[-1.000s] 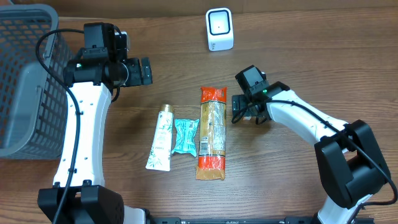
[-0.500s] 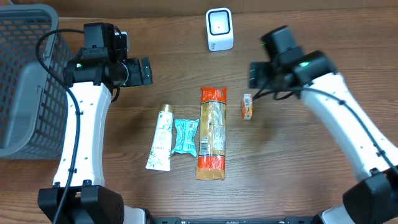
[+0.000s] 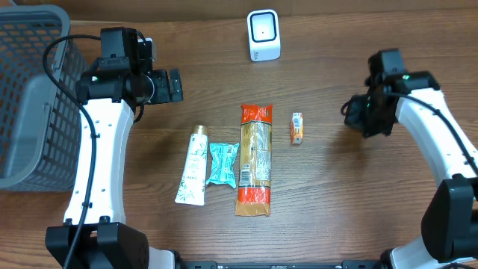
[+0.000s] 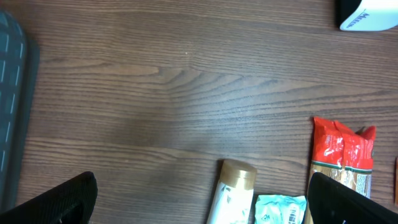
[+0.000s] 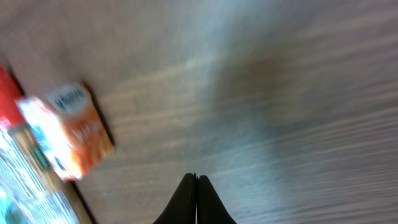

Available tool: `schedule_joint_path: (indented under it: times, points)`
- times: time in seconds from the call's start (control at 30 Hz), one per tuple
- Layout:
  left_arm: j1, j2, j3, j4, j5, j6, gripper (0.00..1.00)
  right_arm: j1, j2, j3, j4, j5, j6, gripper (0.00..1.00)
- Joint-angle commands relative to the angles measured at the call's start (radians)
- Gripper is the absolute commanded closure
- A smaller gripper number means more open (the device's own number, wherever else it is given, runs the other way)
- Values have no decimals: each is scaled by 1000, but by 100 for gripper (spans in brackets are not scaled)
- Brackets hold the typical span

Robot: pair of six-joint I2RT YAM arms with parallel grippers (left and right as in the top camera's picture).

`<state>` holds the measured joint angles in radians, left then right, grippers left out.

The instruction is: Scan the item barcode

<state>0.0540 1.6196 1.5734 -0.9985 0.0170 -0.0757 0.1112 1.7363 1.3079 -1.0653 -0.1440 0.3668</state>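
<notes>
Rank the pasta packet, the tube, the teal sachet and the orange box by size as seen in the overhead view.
1. pasta packet
2. tube
3. teal sachet
4. orange box
All lie flat on the table, so nearness to the camera does not skew this.

i count four loose items: one cream tube (image 3: 193,166), one small teal packet (image 3: 222,164), one long spaghetti pack (image 3: 255,160), one little orange box (image 3: 297,128). one white barcode scanner (image 3: 264,35), one grey mesh basket (image 3: 22,45). two robot arms: left arm (image 3: 101,149), right arm (image 3: 437,142).

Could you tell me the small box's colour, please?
The small box is orange; clearest in right wrist view.
</notes>
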Motion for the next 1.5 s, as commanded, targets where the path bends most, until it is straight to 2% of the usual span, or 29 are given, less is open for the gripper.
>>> schedule_joint_path:
  times: [0.0, 0.17, 0.3, 0.57, 0.8, 0.93, 1.47]
  points:
    - [-2, -5, 11, 4, -6, -14, 0, 33, 9, -95, 38, -139, 0, 96]
    - [-2, -5, 11, 4, -6, -14, 0, 116, 9, -253, 162, -266, 15, 96]
    - [-1, -5, 11, 4, -6, -14, 0, 207, 9, -320, 227, -269, 89, 96]
    - [-8, -5, 11, 4, -6, -14, 0, 408, 9, -333, 353, -258, 188, 96]
    - [-9, -5, 11, 4, -6, -14, 0, 463, 9, -333, 506, -248, 251, 96]
    - [-8, -5, 11, 4, -6, -14, 0, 466, 9, -333, 558, -153, 319, 96]
    - [-8, -5, 11, 4, -6, -14, 0, 557, 9, -333, 732, 159, 392, 96]
